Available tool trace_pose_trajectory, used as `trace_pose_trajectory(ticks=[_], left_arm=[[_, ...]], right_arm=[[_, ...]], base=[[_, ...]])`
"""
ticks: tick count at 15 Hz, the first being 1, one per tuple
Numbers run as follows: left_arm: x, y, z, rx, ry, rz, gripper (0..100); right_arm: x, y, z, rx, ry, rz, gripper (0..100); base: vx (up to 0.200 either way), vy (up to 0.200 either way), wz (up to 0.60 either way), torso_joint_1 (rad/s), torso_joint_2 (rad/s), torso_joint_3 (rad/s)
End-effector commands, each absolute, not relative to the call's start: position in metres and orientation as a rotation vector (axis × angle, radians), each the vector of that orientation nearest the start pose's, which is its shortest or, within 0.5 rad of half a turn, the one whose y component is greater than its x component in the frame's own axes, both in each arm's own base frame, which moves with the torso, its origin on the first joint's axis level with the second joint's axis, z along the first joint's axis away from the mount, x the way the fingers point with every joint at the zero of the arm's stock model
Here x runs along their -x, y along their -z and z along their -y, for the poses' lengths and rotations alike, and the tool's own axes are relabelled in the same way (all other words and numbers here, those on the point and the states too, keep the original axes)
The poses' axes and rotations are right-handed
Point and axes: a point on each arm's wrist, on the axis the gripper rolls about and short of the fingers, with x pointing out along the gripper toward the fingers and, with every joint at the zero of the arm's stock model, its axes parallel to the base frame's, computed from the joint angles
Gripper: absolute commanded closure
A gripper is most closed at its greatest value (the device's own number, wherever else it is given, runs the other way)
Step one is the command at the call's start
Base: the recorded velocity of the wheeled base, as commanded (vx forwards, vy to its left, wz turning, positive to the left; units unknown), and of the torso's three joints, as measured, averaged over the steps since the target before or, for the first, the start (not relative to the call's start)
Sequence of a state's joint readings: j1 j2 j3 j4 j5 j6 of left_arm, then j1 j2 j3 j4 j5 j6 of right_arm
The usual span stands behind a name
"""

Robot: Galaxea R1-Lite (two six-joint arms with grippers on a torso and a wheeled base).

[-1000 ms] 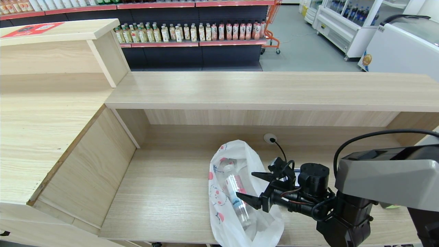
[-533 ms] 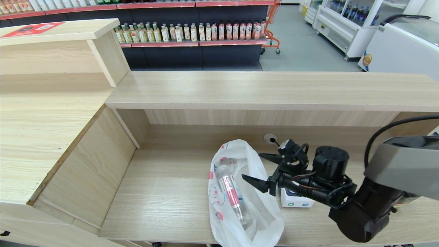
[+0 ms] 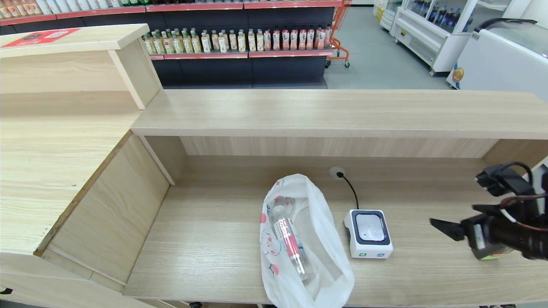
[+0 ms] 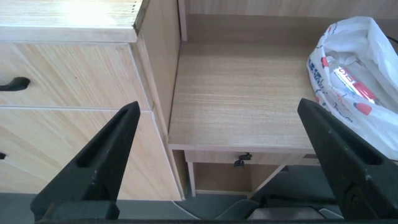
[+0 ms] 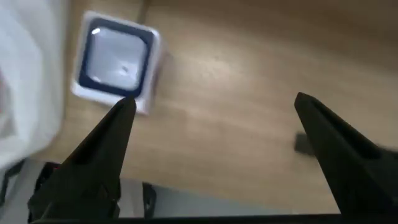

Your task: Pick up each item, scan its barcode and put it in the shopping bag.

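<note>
Left gripper (image 4: 217,104) hangs high in front of the counter's front edge, its two dark fingers spread wide with nothing between them. Beside it, the left wrist view shows pale wood drawers (image 4: 68,137) with a black handle (image 4: 13,83). The counter (image 3: 205,239) is a recessed wooden top under a raised ledge (image 3: 342,113). Near its middle lies the bag (image 3: 314,209), thin white plastic with red and blue print, its mouth open and facing up. Inside it the bottle (image 3: 290,241) lies on its side along the bag's length; it is clear with a red label. Just right of the bag sits the scanner (image 3: 368,233), a white box with a dark-framed window facing up. Whether bag and scanner touch I cannot tell. A black cable (image 3: 352,190) runs from the scanner to a round port (image 3: 337,172) at the foot of the back wall. Well to the right of the scanner the right gripper (image 3: 452,214) hovers over the counter, fingers pointing toward the scanner, parted and empty. A small green-edged thing (image 3: 488,256) lies beneath it, mostly hidden. Behind the ledge stands a shelf (image 3: 239,54) of drinks, and farther right white freezers (image 3: 501,60)
</note>
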State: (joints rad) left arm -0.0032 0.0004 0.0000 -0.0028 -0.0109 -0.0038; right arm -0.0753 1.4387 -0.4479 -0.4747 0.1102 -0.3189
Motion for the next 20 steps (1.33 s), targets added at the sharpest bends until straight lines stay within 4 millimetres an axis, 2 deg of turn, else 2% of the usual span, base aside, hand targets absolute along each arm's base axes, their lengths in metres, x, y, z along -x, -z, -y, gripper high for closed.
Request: trace_pose_trajectory(ticks=[1,3,6,12,14,15,20], left_arm=[[0.023,-0.076,0.000,0.005,0.014,0.002,0],[0.023,-0.076,0.000,0.005,0.014,0.002,0],[0.023,-0.076,0.000,0.005,0.014,0.003,0],[0.023,-0.076,0.000,0.006,0.014,0.001,0],[0.023,-0.076,0.000,0.008,0.014,0.003,0],[0.023,-0.076,0.000,0.003,0.014,0.003,0],[0.023,-0.076,0.000,-0.011,0.014,0.003,0]], right_arm=[[-0.169,-0.145,0.039,0.268,0.026,-0.555,0],[-0.169,-0.149,0.039,0.267,0.006,-0.527,0],[-0.155,-0.159,0.032,0.283,-0.024,-0.460,0],[-0.122,-0.142,0.026,0.309,0.010,-0.494,0],[-0.118,-0.140,0.026,0.311,0.022,-0.496,0],[-0.118,-0.140,0.026,0.309,0.023,-0.497,0],[-0.126,-0.136,0.028,0.300,0.012,-0.536,0]], base=[[0.000,0.000,0.00,0.000,0.00,0.000],[0.000,0.000,0.00,0.000,0.00,0.000],[0.000,0.000,0.00,0.000,0.00,0.000],[0.000,0.000,0.00,0.000,0.00,0.000],[0.000,0.000,0.00,0.000,0.00,0.000],[0.000,0.000,0.00,0.000,0.00,0.000],[0.000,-0.200,0.00,0.004,0.00,0.005]])
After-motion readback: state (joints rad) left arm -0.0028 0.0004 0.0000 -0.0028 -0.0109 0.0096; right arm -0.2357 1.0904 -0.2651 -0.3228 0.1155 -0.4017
